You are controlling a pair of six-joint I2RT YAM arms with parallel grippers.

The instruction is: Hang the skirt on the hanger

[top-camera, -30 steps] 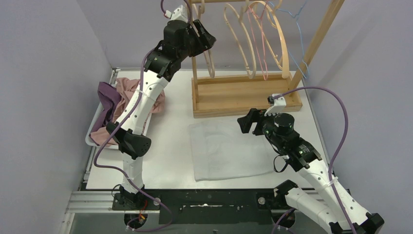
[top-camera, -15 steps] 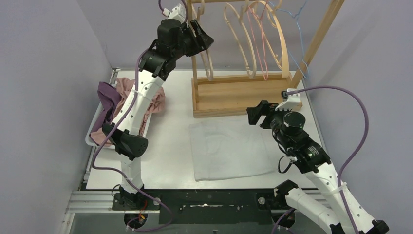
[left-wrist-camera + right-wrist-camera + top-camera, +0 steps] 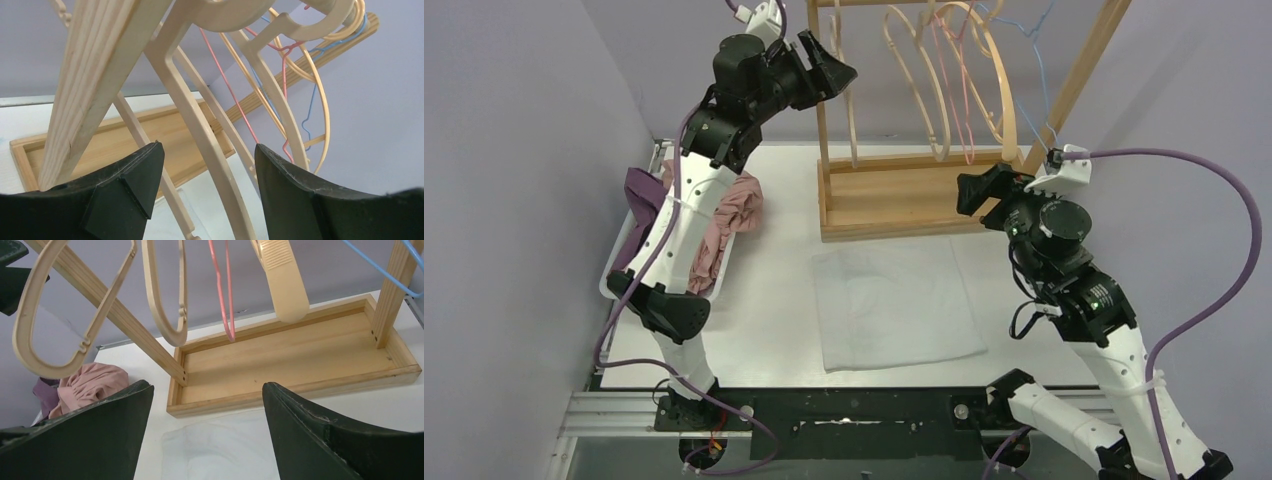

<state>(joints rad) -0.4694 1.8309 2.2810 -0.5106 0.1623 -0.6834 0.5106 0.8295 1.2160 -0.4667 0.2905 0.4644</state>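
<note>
The skirt (image 3: 894, 305) is a white cloth lying flat on the table in front of the rack; its far edge also shows between my right fingers (image 3: 225, 445). A cream hanger (image 3: 854, 125) hangs at the left end of the wooden rack (image 3: 924, 195). My left gripper (image 3: 829, 70) is raised high at that hanger. It stands open, and the hanger's arm (image 3: 200, 130) runs through the gap, touching neither finger. My right gripper (image 3: 979, 190) hovers open and empty over the rack's front right edge, above the skirt's far side.
More cream hangers (image 3: 944, 90), a pink wire one (image 3: 964, 110) and a blue wire one (image 3: 1036, 60) hang along the rack. A white bin (image 3: 612, 272) at the left holds pink and purple clothes (image 3: 734, 205). Grey walls close both sides.
My left gripper has risen and shifted left beside the hanger's top. My right arm has risen higher above the table and swung back-right towards the rack. The skirt has not moved.
</note>
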